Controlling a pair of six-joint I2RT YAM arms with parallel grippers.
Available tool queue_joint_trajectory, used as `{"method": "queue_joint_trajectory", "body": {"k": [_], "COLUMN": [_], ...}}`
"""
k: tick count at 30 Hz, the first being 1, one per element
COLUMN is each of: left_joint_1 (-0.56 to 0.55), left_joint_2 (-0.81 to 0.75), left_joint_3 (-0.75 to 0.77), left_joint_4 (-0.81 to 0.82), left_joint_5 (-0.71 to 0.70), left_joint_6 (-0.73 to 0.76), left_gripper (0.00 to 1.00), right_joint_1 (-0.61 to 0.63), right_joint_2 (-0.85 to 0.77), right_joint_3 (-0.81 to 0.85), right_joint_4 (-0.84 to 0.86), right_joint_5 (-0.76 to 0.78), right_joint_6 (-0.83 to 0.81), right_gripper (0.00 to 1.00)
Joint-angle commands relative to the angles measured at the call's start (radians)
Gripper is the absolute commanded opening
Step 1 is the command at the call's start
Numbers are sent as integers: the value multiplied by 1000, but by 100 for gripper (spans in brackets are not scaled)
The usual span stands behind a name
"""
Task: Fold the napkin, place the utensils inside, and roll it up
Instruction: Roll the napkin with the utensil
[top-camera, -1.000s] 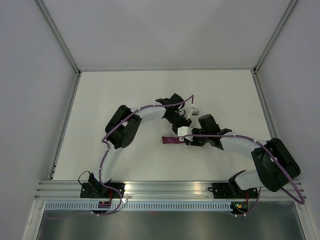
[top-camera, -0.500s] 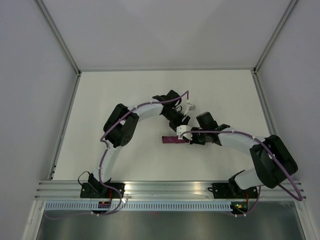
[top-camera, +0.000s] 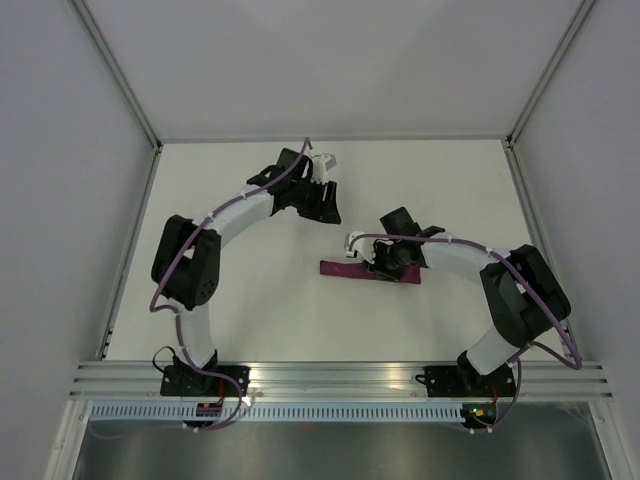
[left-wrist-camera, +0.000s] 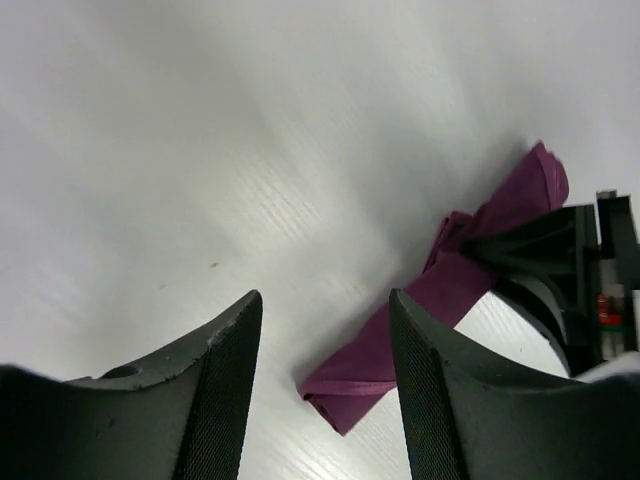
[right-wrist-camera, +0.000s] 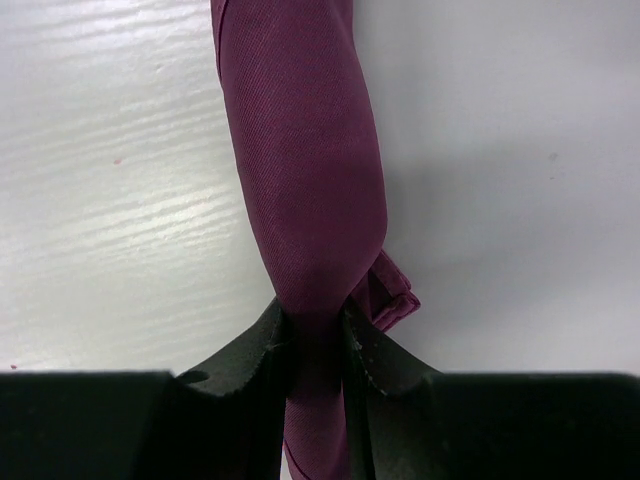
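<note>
1. The napkin (top-camera: 345, 270) is rolled into a slim purple tube. It lies flat on the white table (top-camera: 240, 290), just right of centre in the top view, running left-right w/ a slight tilt.
2. R gripper (top-camera: 385, 268) sits over the right part of the roll in the top view.
3. In the R wrist view both black fingers (right-wrist-camera: 250, 350) pinch the cloth at bottom centre. The fabric is squeezed narrow between them, so it's clamped on the napkin.
4. Above the pinch in that view the roll runs to the top edge, smooth & fat. A small folded corner pokes out to the right, just beside the fingers.
5. L gripper (top-camera: 328, 208) is in the upper-middle of the top view, well apart from the roll. Its jaws are spread w/ nothing between them.
6. The L wrist view has its two dark fingers at the bottom of frame, w/ bare table & the roll's near tip showing between. The roll lies diagonally from bottom centre up to mid-right, w/ the R gripper on its far end near the right edge.
</note>
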Motion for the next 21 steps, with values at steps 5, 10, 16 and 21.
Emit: {"method": "queue_joint_trajectory", "body": {"k": [5,10,16,21], "left_joint_1": [24,24,24,24], "left_joint_2": [-327,-455,-571,-608], "left_joint_3": [-183,-314,-420,-486], "left_joint_4": [151,184,184,186], "left_joint_5": [-236,-272,-284,-304], "left_joint_6": [-236,-285,-303,-319], "left_gripper": [59,59,59,59], "right_joint_1": [-3,-9,-11,-12], "right_joint_2": [164,279,411,480], "right_joint_3": [131,256,387,451], "right_joint_4": [-131,-188,-213,-170], "right_joint_5": [29,2,-7,-27], "right_joint_6": [198,327,491,620], "right_gripper": [25,24,25,25]}}
